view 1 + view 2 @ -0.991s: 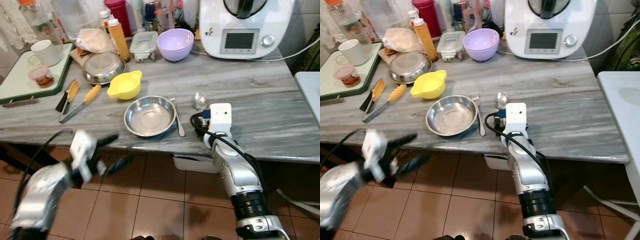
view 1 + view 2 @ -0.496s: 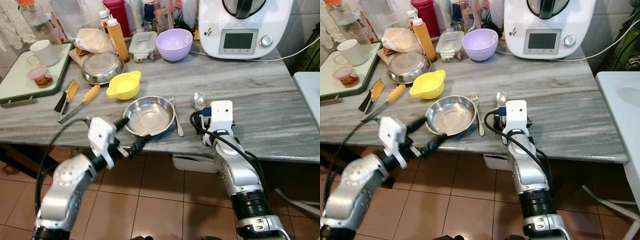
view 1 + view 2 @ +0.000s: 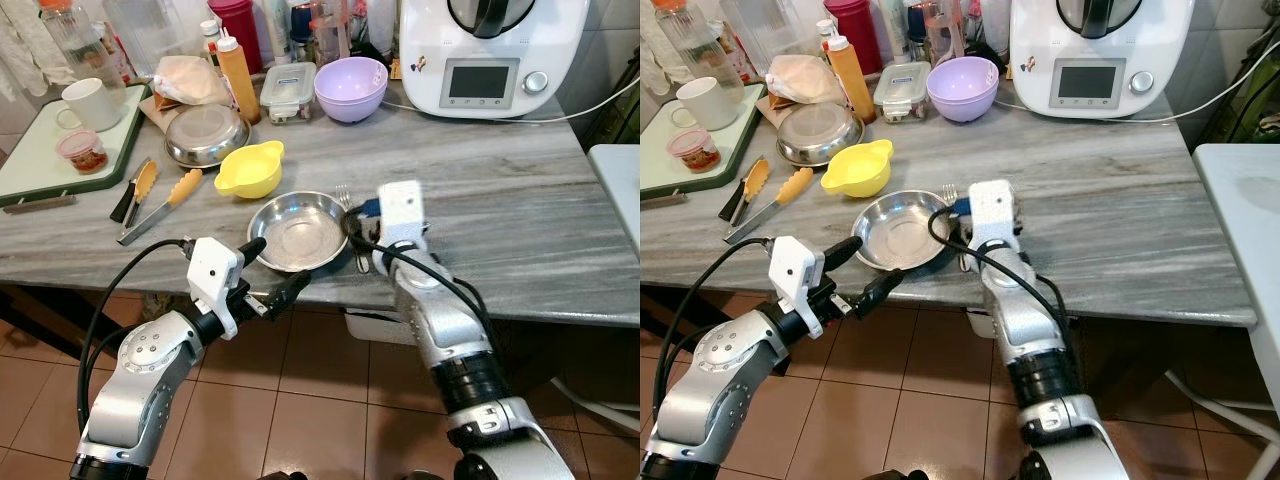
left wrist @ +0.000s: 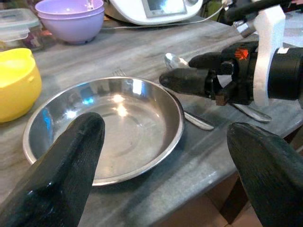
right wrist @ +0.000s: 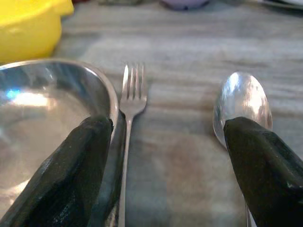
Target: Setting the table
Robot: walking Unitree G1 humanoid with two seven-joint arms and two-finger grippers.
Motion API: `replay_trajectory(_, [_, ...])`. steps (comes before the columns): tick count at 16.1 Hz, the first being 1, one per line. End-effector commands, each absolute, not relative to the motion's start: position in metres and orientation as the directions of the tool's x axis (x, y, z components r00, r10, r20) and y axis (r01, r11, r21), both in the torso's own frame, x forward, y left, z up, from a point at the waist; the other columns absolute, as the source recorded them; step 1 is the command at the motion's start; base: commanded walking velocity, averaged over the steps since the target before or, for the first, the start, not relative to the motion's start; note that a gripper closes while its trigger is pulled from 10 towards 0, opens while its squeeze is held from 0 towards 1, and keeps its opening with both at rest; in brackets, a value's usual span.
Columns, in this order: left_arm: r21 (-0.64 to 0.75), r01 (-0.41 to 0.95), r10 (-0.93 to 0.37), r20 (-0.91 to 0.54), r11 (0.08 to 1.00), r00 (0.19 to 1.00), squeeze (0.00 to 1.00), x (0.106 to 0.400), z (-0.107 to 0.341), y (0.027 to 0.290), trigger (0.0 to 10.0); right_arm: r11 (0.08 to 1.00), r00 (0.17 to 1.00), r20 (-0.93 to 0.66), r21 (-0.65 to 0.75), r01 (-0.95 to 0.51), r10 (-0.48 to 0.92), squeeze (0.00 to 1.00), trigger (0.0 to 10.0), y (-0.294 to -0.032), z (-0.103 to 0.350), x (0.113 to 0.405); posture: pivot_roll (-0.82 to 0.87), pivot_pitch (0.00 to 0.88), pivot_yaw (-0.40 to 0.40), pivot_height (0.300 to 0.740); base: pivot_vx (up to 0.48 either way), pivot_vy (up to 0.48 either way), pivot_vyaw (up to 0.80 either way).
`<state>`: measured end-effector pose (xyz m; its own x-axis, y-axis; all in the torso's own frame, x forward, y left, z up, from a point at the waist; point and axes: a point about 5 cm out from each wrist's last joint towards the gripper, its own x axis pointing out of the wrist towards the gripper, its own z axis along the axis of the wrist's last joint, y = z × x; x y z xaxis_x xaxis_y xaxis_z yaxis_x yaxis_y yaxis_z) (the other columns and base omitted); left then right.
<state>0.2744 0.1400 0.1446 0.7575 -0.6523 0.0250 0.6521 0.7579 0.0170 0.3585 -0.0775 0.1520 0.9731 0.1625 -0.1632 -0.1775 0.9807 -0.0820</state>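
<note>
Steel bowl (image 3: 299,231) sits near the front edge of the grey marble counter (image 3: 520,220), with a fork (image 5: 129,123) lying just beside its right rim and a spoon (image 5: 241,106) a little further right. From the left eye, the left gripper (image 3: 272,270) hangs just off the counter's front edge below the bowl, its two black fingers spread and holding nothing, while the right gripper (image 3: 962,238) reaches over the counter at the bowl's right rim. A yellow bowl (image 3: 250,169) stands just behind the steel one — a purple bowl (image 3: 350,88) and a white kitchen machine (image 3: 490,50) are at the back. The left wrist view looks between wide-parted fingers (image 4: 61,161) at the steel bowl, with the right gripper beyond its far rim. The right wrist view has its fingers (image 5: 80,165) apart and empty, one by the bowl's rim, the other by the spoon, the fork between them.
</note>
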Motion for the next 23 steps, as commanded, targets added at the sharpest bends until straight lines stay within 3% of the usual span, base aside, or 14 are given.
replay_trajectory(1, [0.020,0.645,-0.645,0.007,0.764,0.764,0.00,0.272,0.143,0.143,10.0,0.979,0.975,-0.161,-0.108,-0.174,0.156,0.00,10.0,-0.073,0.157,0.361,-0.09,0.127,0.121,0.740,0.000,0.000,0.00])
replay_trajectory(5, [0.020,0.634,-0.634,0.001,0.773,0.774,0.00,0.273,0.144,0.146,10.0,0.985,0.987,-0.132,-0.135,-0.110,0.092,0.00,10.0,-0.080,0.160,0.365,-0.08,0.128,0.121,0.740,0.000,0.000,0.00])
replay_trajectory(23, [0.018,0.631,-0.631,-0.019,0.775,0.776,0.00,0.274,0.141,0.148,10.0,0.977,0.952,-0.244,-0.052,-0.205,0.186,0.00,10.0,-0.056,0.143,0.371,-0.07,0.139,0.116,0.740,0.000,0.000,0.00])
